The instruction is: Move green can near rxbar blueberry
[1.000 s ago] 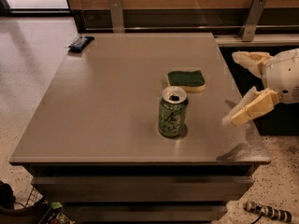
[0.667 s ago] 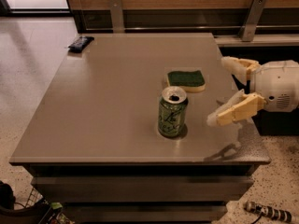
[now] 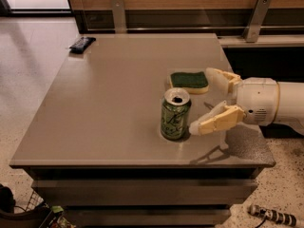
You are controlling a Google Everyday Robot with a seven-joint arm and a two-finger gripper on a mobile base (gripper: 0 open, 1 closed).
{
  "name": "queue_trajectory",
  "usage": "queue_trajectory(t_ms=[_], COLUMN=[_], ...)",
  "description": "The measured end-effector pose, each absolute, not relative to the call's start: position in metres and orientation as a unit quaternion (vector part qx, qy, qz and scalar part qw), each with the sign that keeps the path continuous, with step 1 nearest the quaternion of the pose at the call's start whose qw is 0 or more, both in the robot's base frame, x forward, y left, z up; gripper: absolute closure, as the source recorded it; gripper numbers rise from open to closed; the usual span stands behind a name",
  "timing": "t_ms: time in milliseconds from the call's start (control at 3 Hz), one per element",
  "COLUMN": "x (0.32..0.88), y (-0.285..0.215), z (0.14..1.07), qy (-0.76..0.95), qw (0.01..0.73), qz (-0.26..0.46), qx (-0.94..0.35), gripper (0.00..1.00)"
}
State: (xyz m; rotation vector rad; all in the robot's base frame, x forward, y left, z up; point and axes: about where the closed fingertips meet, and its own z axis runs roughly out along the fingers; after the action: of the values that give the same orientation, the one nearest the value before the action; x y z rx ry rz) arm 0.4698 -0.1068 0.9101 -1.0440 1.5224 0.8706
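The green can (image 3: 175, 114) stands upright on the grey table (image 3: 109, 108), right of the middle, near the front. The rxbar blueberry (image 3: 81, 44) lies flat at the table's far left corner, far from the can. My gripper (image 3: 203, 101) reaches in from the right, low over the table. Its fingers (image 3: 214, 121) are spread wide. The near fingertip is just right of the can's base, and the far finger is beside the sponge. The can is not between the fingers.
A flat green-topped yellow sponge (image 3: 189, 81) lies just behind the can. Metal posts (image 3: 118, 13) and a wooden wall run behind the table. Floor lies to the left and front, with a basket (image 3: 28, 213) at the lower left.
My gripper has moved left across the table's right side toward the can, fingers still spread. The can, sponge and bar have not moved.
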Motion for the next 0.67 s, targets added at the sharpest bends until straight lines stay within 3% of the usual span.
queue_trajectory(t_ms=[667], x=[0.469], y=[-0.094], z=[0.897], qy=[0.611], qw=[0.538], qz=[0.384], qx=[-0.434], gripper=[0.0])
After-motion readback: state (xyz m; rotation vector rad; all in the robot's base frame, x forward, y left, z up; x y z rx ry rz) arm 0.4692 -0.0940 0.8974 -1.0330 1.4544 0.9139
